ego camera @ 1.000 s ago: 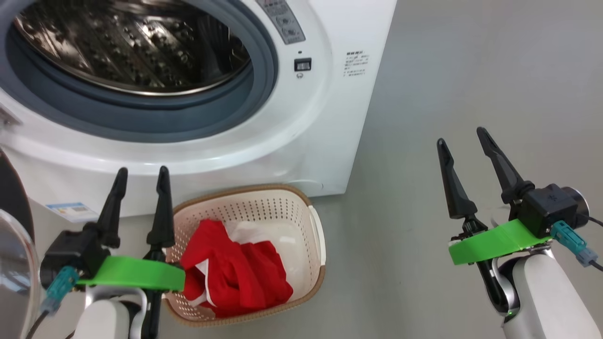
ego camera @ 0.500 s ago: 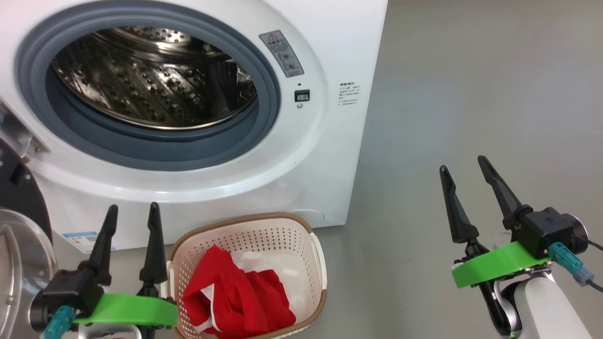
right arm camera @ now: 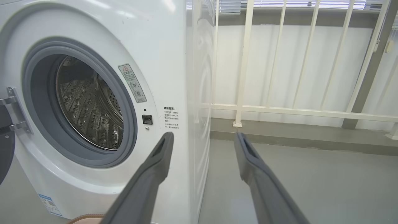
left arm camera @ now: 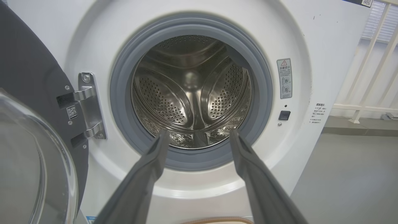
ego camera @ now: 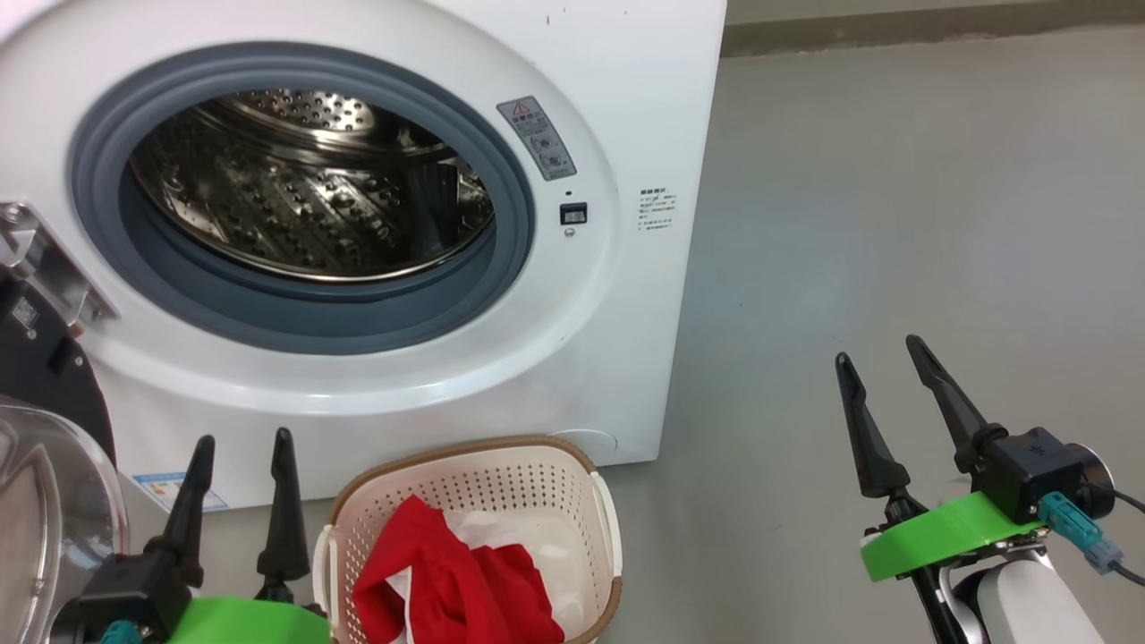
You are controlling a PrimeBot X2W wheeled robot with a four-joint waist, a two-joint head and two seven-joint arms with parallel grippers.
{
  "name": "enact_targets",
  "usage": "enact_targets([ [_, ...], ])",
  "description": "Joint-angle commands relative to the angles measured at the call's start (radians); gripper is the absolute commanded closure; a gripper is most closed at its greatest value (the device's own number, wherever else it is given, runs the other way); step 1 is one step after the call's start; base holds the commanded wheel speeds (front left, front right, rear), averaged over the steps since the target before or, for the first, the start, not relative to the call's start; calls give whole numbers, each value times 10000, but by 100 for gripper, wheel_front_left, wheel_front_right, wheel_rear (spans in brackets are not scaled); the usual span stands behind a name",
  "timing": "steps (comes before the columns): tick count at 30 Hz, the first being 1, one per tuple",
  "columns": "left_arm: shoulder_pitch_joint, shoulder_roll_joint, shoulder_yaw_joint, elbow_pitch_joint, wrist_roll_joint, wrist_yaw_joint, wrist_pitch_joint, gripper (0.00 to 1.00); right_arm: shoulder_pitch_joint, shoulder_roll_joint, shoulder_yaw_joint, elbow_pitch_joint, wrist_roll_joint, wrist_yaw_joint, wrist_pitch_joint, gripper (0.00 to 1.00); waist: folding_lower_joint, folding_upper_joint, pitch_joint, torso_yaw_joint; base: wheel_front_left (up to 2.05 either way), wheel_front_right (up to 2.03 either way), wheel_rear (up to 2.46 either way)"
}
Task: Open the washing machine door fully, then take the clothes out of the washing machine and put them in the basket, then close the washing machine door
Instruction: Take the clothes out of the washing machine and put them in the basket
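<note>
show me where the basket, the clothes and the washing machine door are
basket (ego camera: 487, 487): head view, perforated back wall
clothes (ego camera: 447, 581): head view, middle of the red fabric
washing machine door (left arm camera: 31, 68): left wrist view, dark inner face above the glass

The washing machine door (ego camera: 54, 501) and basket (ego camera: 465, 447) are partly cropped.
</note>
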Motion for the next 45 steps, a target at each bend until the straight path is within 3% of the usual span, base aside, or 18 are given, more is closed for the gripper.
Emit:
enact_targets([
  [1,-45,153,368,-303,65,80,-120,0,-86,-1,183,-257,49,48,-61,0,0,0,-74,-10,0,0,0],
  [45,290,192,428,-839,233,248,-120,0,208,-1,67,-501,-26,48,-61,0,0,0,-197,134,0,0,0],
])
